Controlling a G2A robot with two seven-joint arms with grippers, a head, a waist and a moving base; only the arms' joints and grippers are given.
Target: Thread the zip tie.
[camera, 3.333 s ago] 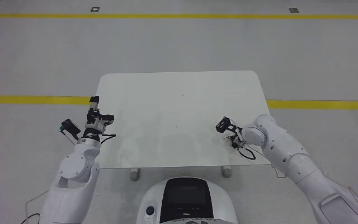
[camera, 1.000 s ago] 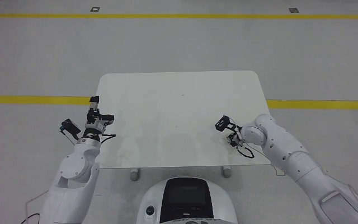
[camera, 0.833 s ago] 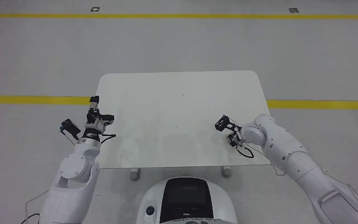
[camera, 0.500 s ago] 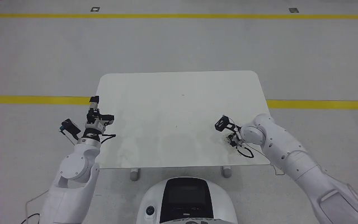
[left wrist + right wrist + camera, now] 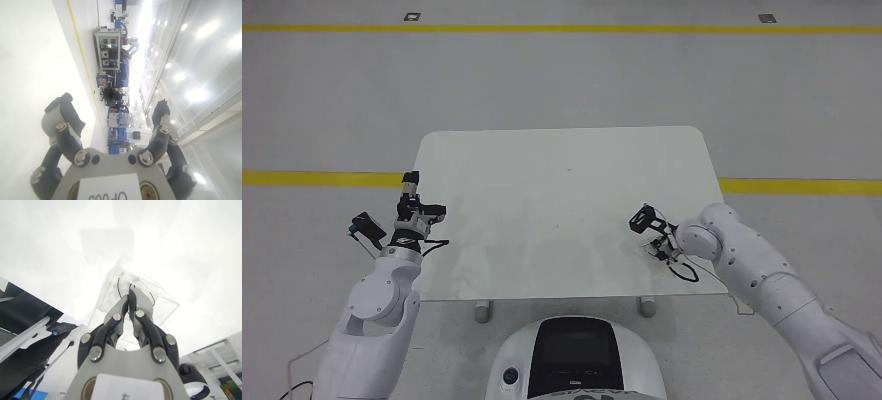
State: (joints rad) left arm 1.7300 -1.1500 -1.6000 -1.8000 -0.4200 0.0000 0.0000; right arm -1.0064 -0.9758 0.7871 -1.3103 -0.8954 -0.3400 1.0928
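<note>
Change: since the last top view your right arm has edged slightly outward, away from the middle of the table (image 5: 562, 190). It is a small move. Your left arm sits exactly as it did in every earlier top view.

Count:
- hands: two
- tie: one, as far as you can make out
- box: one
- table: one

Right hand (image 5: 129, 297): the fingers are pressed together and clamped on the tie (image 5: 118, 286). The tie is a thin black strand. It runs down between the pads behind the tips. It shows again as a curve on either side of the fingertips. On one side the strand climbs to a small hole in the box wall just beyond the tips.

Box (image 5: 107, 291): it is clear-walled and stands on the table directly ahead of your right hand. The fingertips overlap it in the wrist view. You can't tell whether they are inside it or only in front of it. The tie curves lie within the box's outline, close around the tips.

Left hand (image 5: 113, 100): the fingers are spread wide apart with nothing between them. It is well apart from the right hand, on the other side of the table. In the top view it sits at the table's edge, pointing away from the robot. In its own view the table surface lies alongside one finger.
</note>
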